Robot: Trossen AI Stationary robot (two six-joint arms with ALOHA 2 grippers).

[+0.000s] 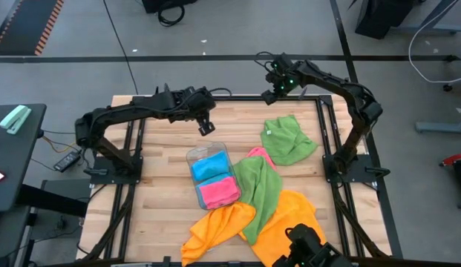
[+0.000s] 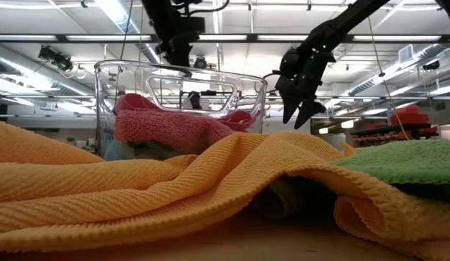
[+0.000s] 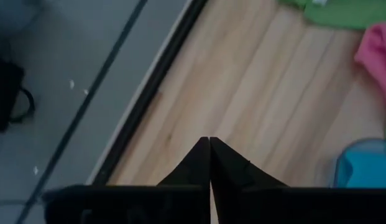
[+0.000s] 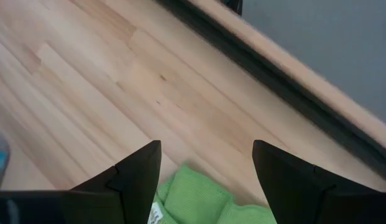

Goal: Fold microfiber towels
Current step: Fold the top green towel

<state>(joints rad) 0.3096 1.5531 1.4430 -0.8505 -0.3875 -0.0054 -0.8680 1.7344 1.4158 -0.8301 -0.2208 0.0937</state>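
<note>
A crumpled green towel [image 1: 288, 139] lies on the wooden table at the far right. My right gripper [image 1: 273, 93] hangs open above the table just inside its far edge [image 4: 193, 199], touching nothing. My left gripper [image 1: 206, 127] is shut and empty, above bare wood behind the clear tray [image 1: 193, 157]. The tray holds a folded blue towel [image 1: 209, 167] and a folded pink towel [image 1: 219, 191]. A second green towel [image 1: 260, 189], a pink towel [image 1: 258, 154] and two orange towels [image 1: 219, 226] lie heaped on the near part of the table.
Black frame rails [image 1: 319, 119] run along the table's sides and far edge. A dark camera mount [image 1: 308, 248] sits at the near edge, on the orange cloth. Bare wood [image 1: 163, 215] shows left of the tray and between tray and far edge.
</note>
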